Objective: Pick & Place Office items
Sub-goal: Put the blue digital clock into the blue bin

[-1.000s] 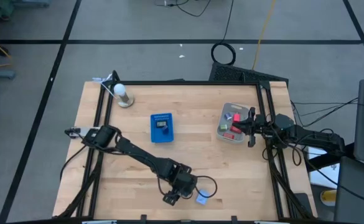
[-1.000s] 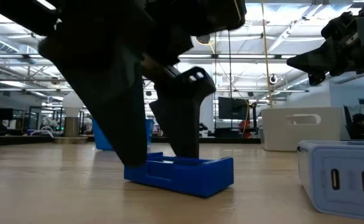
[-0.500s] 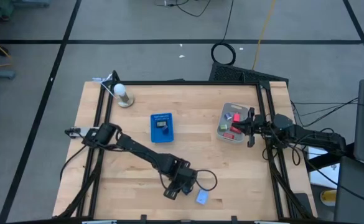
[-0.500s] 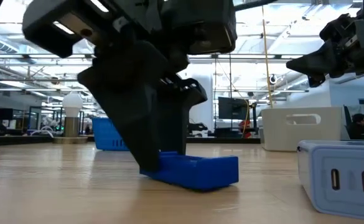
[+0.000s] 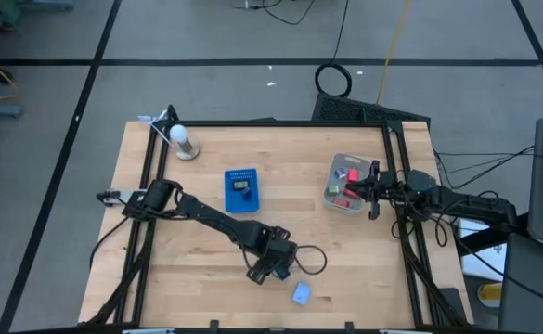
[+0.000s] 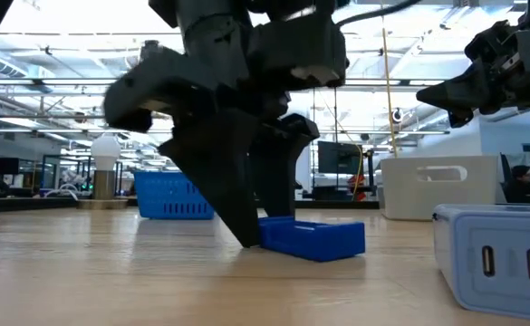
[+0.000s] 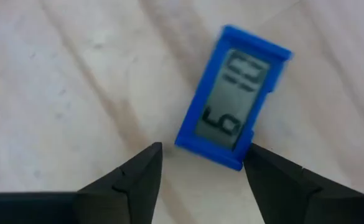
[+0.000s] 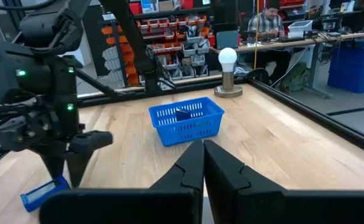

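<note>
While the grey bin (image 5: pixel 347 183) (near table's (image 5: pixel 197 250) right edge) holds red/pink/green items, blue basket (image 5: pixel 241 190) holds a dark one; left gripper (image 5: pixel 267 268) open beside blue piece (image 6: pixel 312 239), right gripper (image 5: pixel 374 190) shut, empty

Overhead camera looks straight down, whole table (image 5: pixel 345 232) in frame. Low camera sits at tabletop level, facing room. Left wrist camera close above wood. Right wrist camera looks across table; both share blue piece.
</note>
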Motion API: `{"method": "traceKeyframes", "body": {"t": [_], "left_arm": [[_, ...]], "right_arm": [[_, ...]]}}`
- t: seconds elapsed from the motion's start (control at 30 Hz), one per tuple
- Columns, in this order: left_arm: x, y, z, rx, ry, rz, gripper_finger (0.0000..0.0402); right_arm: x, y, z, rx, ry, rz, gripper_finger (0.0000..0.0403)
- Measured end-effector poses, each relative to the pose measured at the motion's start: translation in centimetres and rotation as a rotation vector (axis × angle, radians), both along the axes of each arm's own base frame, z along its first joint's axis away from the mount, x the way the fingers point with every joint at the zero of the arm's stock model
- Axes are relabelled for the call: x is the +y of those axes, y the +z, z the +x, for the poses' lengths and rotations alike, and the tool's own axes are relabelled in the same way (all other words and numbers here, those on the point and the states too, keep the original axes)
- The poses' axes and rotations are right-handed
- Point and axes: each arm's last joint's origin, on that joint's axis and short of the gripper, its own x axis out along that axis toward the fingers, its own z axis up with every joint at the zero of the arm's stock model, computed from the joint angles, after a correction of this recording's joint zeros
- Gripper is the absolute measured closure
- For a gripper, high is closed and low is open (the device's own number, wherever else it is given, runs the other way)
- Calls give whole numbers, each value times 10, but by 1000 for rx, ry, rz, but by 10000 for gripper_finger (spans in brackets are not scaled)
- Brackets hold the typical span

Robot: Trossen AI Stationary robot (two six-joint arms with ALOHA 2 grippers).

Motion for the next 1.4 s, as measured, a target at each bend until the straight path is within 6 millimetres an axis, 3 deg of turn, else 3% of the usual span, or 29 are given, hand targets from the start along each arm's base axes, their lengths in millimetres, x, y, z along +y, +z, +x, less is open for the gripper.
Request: {"method": "traceKeyframes", "body": {"t": [0.23,0.67,0.97,1.2,1.4], "left_arm": [[11,2,7,-52,-33,5,176],[-26,17,5,-186,-339,210,190],[-35,23,4,-213,-592,157,190],[-26,26,13,-288,-651,166,190],[-12,16,16,-221,-616,92,214]], "right_arm": [[0,0,0,0,1,1,401],[0,0,0,0,3,-2,401],[0,0,0,0,3,-3,401],[0,0,0,3,4,-21,401],[0,0,0,3,5,-21,401]]}}
